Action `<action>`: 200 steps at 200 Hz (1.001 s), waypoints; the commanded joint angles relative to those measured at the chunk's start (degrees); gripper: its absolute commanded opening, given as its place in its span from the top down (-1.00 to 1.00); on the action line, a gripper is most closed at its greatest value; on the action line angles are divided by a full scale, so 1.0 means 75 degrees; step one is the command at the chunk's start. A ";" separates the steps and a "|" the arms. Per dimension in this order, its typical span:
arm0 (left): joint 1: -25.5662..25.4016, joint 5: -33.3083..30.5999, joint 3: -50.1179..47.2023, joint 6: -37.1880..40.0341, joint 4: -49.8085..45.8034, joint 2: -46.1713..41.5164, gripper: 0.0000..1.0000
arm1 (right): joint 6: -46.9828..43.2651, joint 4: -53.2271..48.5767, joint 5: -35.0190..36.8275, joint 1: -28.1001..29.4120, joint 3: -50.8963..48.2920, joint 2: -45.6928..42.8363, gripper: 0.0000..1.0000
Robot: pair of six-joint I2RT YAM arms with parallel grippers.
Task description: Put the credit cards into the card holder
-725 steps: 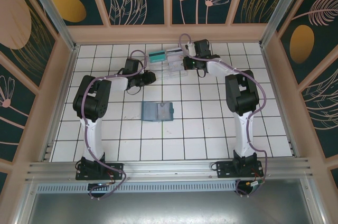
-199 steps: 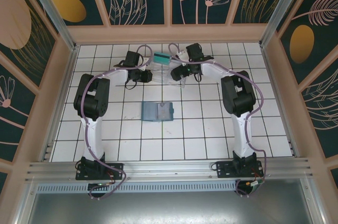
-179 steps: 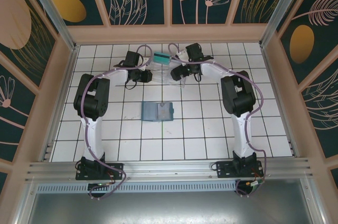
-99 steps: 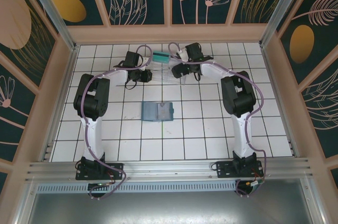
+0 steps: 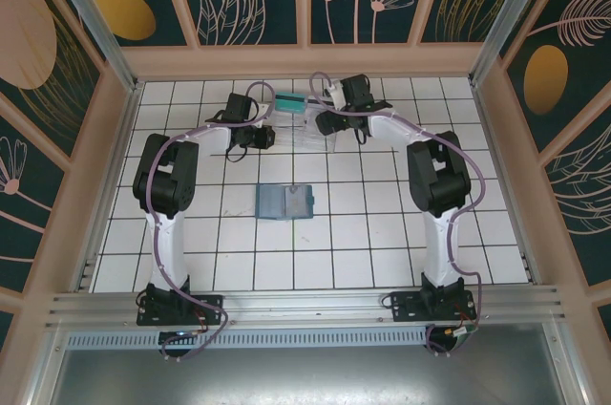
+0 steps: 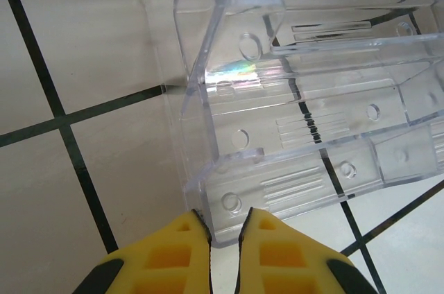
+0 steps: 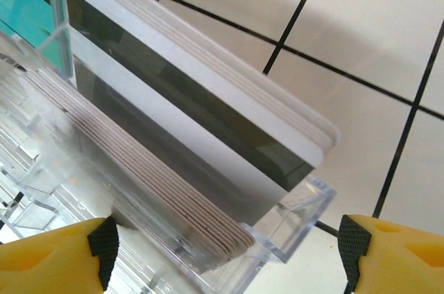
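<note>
The left wrist view shows the left gripper (image 6: 223, 221), its jaws clenched on a corner of the clear tray (image 6: 291, 100). The right wrist view shows the right gripper (image 7: 227, 240), jaws released, straddling the whitish credit cards (image 7: 208, 110) beside the teal card (image 7: 24, 13). From above, a blue case (image 5: 284, 202) lies open on the desk (image 5: 382, 233), well apart from the tray.

No text, label, brand, number or sign can be read in any of the views. In the right wrist view the whitish credit cards (image 7: 208, 120) standing in the clear plastic tray (image 7: 291, 218) show a dark stripe along one edge, with no print that I can make out. The teal card (image 7: 24, 13) behind them shows a dark stripe too.
</note>
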 commanded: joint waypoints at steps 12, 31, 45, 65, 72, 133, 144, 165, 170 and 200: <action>0.0045 -0.0041 -0.0331 0.0076 -0.0838 0.0149 1.00 | 0.0114 0.0362 -0.0062 -0.0170 0.0011 -0.0366 -0.58; 0.0054 -0.0051 -0.0334 0.0042 -0.0826 0.0155 1.00 | 0.0102 0.0322 -0.0202 -0.0181 -0.0004 -0.0328 -0.48; 0.0054 -0.0068 -0.0346 0.0041 -0.0815 0.0138 1.00 | 0.0097 0.0289 -0.0300 -0.0180 -0.0013 -0.0293 -0.44; 0.0044 -0.0099 -0.0345 0.0030 -0.0804 0.0113 1.00 | 0.0096 0.0251 -0.0528 -0.0193 -0.0036 -0.0278 -0.28; 0.0050 -0.0099 -0.0345 0.0029 -0.0804 0.0119 1.00 | 0.0102 0.0226 -0.0590 -0.0195 -0.0039 -0.0283 -0.22; 0.0051 -0.0169 -0.0322 -0.0030 -0.0788 0.0096 1.00 | 0.0131 0.0109 -0.0968 -0.0359 -0.0091 -0.0351 0.06; 0.0053 -0.0158 -0.0322 -0.0030 -0.0780 0.0098 1.00 | 0.0149 0.0121 -0.1028 -0.0404 -0.0150 -0.0374 0.09; 0.0048 -0.0157 -0.0334 -0.0063 -0.0750 0.0098 1.00 | 0.0175 0.0130 -0.1192 -0.0462 -0.0212 -0.0414 0.16; 0.0054 -0.0169 -0.0334 -0.0071 -0.0745 0.0102 1.00 | 0.0192 0.0133 -0.1217 -0.0473 -0.0222 -0.0407 0.19; 0.0051 -0.0169 -0.0334 -0.0088 -0.0733 0.0097 1.00 | 0.0184 0.0106 -0.1380 -0.0474 -0.0247 -0.0384 0.35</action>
